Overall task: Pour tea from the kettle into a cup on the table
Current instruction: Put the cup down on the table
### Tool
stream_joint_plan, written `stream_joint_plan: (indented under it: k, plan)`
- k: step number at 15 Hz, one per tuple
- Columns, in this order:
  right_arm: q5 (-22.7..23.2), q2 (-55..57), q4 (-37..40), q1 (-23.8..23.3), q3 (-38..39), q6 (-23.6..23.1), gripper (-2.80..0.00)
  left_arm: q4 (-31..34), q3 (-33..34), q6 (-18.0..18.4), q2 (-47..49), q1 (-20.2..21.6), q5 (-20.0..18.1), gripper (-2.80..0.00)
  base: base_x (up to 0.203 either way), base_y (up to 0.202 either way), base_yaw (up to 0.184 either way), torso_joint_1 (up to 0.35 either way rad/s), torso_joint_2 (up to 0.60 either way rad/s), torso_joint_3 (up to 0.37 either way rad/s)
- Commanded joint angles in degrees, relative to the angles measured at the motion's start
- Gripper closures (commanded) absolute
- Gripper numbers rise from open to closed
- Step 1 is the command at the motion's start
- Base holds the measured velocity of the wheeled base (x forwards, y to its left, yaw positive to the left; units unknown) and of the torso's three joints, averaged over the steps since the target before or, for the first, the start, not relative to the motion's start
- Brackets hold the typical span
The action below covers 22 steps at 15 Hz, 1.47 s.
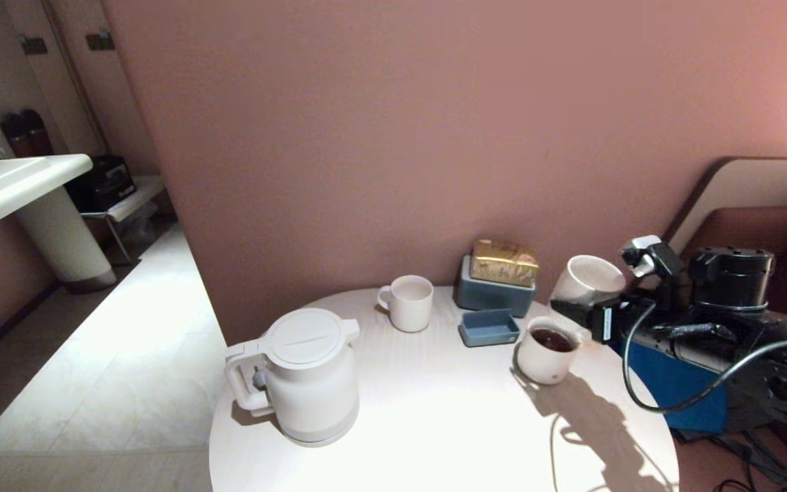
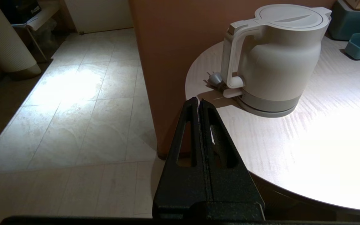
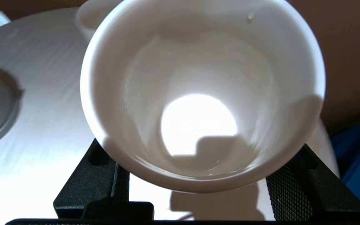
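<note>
The white kettle stands upright, lid shut, on the near left of the round white table. The small white handleless cup stands at the right of the table and holds reddish-brown tea. Just behind and above it, my right gripper is shut on a wider white handleless cup. That cup is tilted and empty. My left gripper is shut on nothing, off the table's left edge and short of the kettle's handle.
A white mug with a loop handle stands at the back. Beside it are a blue-grey box with a gold packet on top and a small blue tray. The pink wall rises right behind the table.
</note>
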Motion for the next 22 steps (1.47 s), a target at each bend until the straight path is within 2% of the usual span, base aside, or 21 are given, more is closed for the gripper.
stream_joint_plan:
  k: [1,9,13,16,21,22]
  plan:
    - [0.25,-1.89,-0.29,0.96,2.93,0.65,0.00,0.00,0.01,0.02,-0.02,0.02,-0.02,0.00,0.000,0.000,0.000,0.000,0.00,0.000]
    - [0.41,-5.20,-0.68,4.79,15.58,2.69,0.00,0.00,-0.04,0.06,0.06,0.02,-0.02,0.00,0.000,0.000,0.000,0.000,0.00,0.000]
    - [0.41,-1.92,-2.87,6.24,20.90,2.31,0.00,0.00,0.01,0.02,-0.02,0.02,-0.02,0.00,0.000,0.000,0.000,0.000,0.00,0.000]
    - [-0.29,5.92,-10.91,7.13,24.27,0.51,0.00,0.00,0.01,0.02,0.06,0.02,-0.02,0.00,0.000,0.000,0.000,0.000,0.00,0.000]
    - [-3.37,22.50,-40.13,10.16,31.06,-1.59,0.00,0.00,-0.05,0.02,-0.02,0.02,-0.02,0.00,0.000,0.000,0.000,0.000,0.00,0.000]
    - [-4.07,23.21,-41.52,10.90,31.24,-1.72,0.00,0.00,0.01,0.02,-0.02,0.02,-0.02,0.00,0.000,0.000,0.000,0.000,0.00,0.000]
